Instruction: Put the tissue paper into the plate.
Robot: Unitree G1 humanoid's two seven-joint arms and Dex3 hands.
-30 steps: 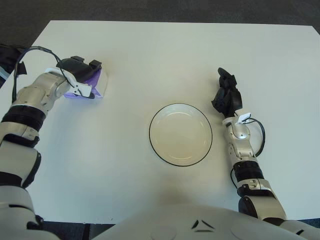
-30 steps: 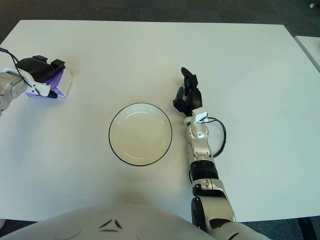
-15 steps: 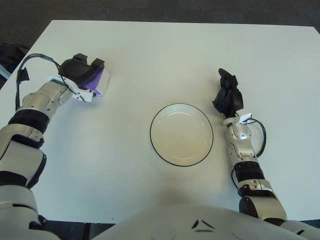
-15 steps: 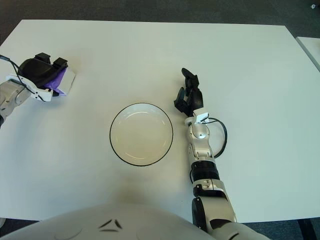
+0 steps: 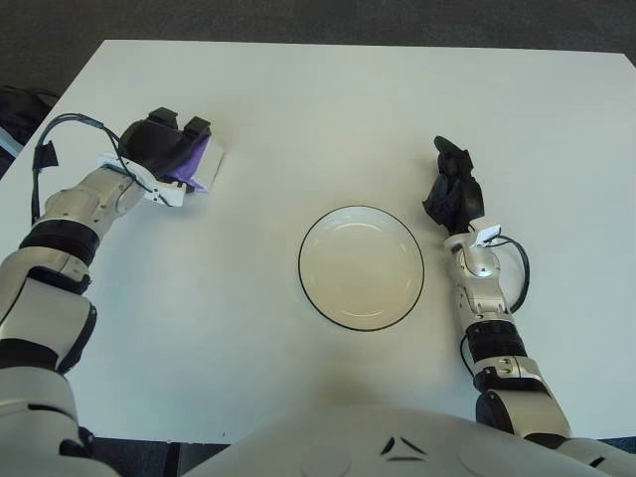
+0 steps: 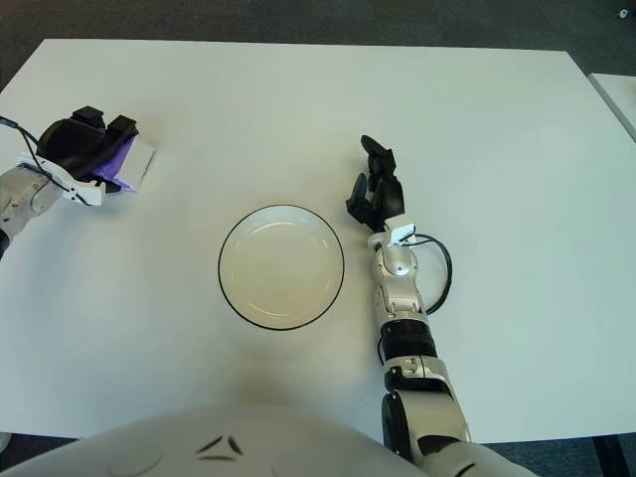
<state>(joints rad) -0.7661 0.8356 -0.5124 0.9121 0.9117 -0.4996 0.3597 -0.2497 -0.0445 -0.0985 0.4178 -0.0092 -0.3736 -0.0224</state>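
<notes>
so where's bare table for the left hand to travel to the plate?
Bare table runs from the left hand, shut on the tissue pack, to the plate. The plate holds nothing. It is tight only at the plate's right rim, beside the right hand.

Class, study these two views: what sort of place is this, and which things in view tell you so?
Probably a robot test bench in a lab or office, not a dining room: a bare white table on dark carpet, one plate with nothing in it, the left hand on a purple tissue pack, the right hand beside the plate.
</notes>
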